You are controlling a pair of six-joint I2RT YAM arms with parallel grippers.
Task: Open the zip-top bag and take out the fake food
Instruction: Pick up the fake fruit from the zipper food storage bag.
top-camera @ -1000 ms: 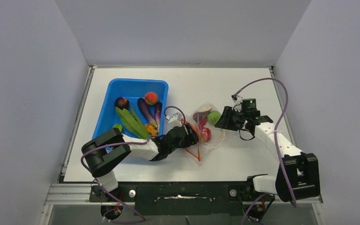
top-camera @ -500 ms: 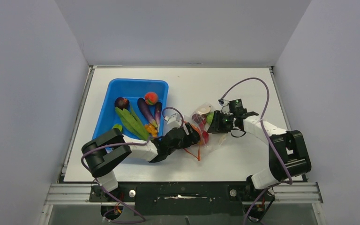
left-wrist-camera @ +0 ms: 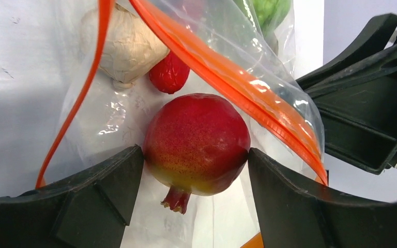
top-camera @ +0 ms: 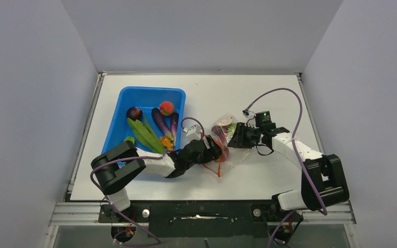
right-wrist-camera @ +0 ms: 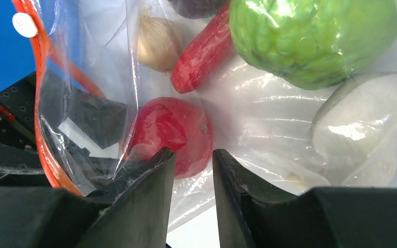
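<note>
The zip-top bag (top-camera: pixel 238 153) lies mid-table, its orange zipper strip (left-wrist-camera: pixel 238 77) parted. My left gripper (top-camera: pixel 218 149) reaches into the bag's mouth and is shut on a red pomegranate (left-wrist-camera: pixel 196 139), one finger on each side. My right gripper (top-camera: pixel 234 137) is at the bag's opposite edge, its jaws nearly together with the clear film between them (right-wrist-camera: pixel 194 155). Inside the bag I see a green bumpy ball (right-wrist-camera: pixel 315 36), a white mushroom (right-wrist-camera: pixel 362 124), a red chili (right-wrist-camera: pixel 201 54), a pale garlic-like piece (left-wrist-camera: pixel 124 41) and the pomegranate (right-wrist-camera: pixel 173 134).
A blue bin (top-camera: pixel 134 95) stands left of the bag. It holds an orange-pink peach (top-camera: pixel 166 107), purple eggplants (top-camera: pixel 160 121), long green pods (top-camera: pixel 143 133) and a dark round piece (top-camera: pixel 133 112). Grey walls enclose the table on three sides.
My right gripper has moved left from beside the bag onto its edge, and its jaws have drawn together. The left gripper has stayed in the bag's mouth.
</note>
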